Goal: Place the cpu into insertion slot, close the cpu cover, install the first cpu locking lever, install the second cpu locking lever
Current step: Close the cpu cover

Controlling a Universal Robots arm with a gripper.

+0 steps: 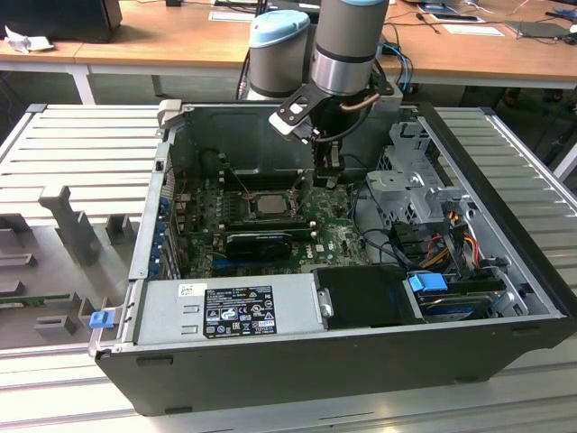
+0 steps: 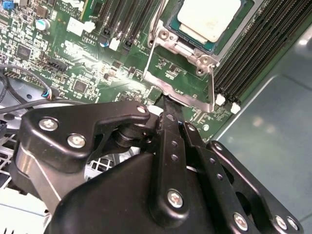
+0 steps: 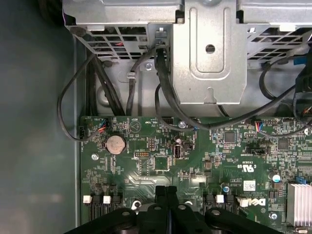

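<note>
**Chip seated, cover open, fingers pressed together at its edge**

Exterior view: near the middle of the frame, inside the open computer case (image 1: 361,361), the cpu (image 1: 268,204) lies in the insertion slot. The gripper (image 1: 327,171) hangs just to the exterior view's right of it, low over the motherboard (image 1: 334,239).

Second wrist view: the cpu (image 2: 209,17) sits flat in the insertion slot (image 2: 225,45). The cpu cover (image 2: 187,99) is swung open off it, and green board shows through its cut-out. The gripper (image 2: 168,103) has its fingers pressed together, tips at the cover's free edge. Whether they pinch it I cannot tell.

First wrist view: the gripper (image 3: 166,191) shows both fingers meeting without a gap, over the motherboard (image 3: 146,161).

Pale silvery cpu (image 2: 209,18), green circuit board (image 3: 146,168), black tool (image 3: 166,191)
</note>
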